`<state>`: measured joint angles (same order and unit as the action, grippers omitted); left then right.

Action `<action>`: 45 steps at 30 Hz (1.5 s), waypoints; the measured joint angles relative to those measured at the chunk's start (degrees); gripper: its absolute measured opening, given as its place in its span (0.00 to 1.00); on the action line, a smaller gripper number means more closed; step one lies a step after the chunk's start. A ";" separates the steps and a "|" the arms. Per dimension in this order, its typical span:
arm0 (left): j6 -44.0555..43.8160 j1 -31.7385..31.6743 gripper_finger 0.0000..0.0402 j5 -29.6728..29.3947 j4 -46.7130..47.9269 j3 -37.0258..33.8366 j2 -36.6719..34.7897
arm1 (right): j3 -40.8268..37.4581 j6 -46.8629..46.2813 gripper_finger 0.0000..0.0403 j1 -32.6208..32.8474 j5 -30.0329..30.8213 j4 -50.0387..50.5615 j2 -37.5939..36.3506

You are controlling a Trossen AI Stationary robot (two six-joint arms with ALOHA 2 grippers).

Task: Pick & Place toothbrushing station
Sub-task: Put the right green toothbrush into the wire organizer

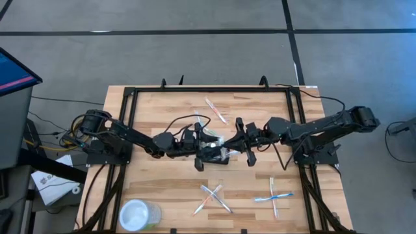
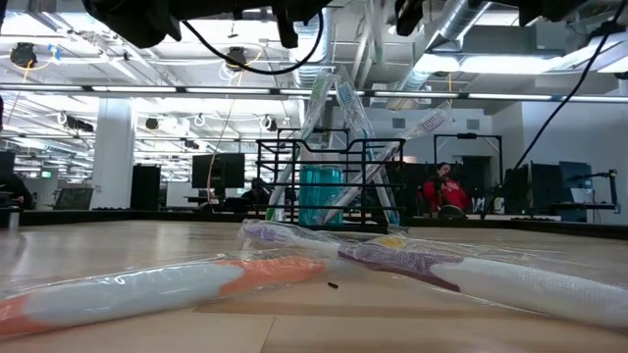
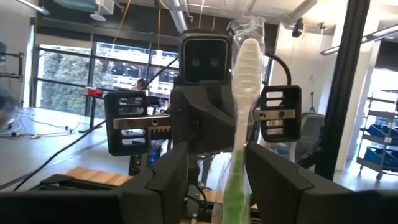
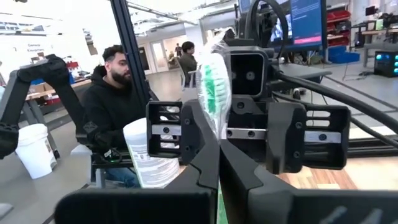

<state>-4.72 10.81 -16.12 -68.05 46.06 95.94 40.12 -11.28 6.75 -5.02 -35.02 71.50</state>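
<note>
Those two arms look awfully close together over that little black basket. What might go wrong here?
The left hand and right hand face each other closely above the caddy, so they might bump. The wrapped toothbrushes lean out well above its rim, so a nudge may tip the caddy or knock one out among the loose toothbrushes.

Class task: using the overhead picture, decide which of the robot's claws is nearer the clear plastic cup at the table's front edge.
Left. The left claw sits mid-table on the clear plastic cup's side; the right claw is farther across.
</note>
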 joint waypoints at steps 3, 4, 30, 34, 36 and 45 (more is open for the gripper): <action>1.27 0.03 0.29 0.03 -0.02 0.00 0.00 | 0.00 -0.18 0.00 -0.03 0.16 0.04 0.00; 1.38 0.13 0.26 0.05 0.00 0.00 0.00 | 0.00 -0.27 0.00 -0.03 0.19 0.05 0.00; 2.81 1.27 0.01 -1.05 1.92 -3.05 -2.70 | -0.10 1.36 0.00 -0.07 0.49 4.17 -2.99; 2.75 2.64 0.01 -3.21 2.74 -6.92 -8.12 | -0.07 1.39 0.00 -0.10 0.33 5.29 -3.45; 2.80 3.68 0.01 -4.04 3.29 -9.13 -10.62 | -0.07 1.73 0.00 -0.16 0.37 5.19 -3.43; 2.94 7.49 0.01 -13.36 3.67 -18.38 -16.77 | -0.07 2.72 0.00 -0.12 0.35 5.14 -3.43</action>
<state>-1.78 18.30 -29.48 -64.38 27.68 79.18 40.05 -8.56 6.63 -4.67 -29.89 68.07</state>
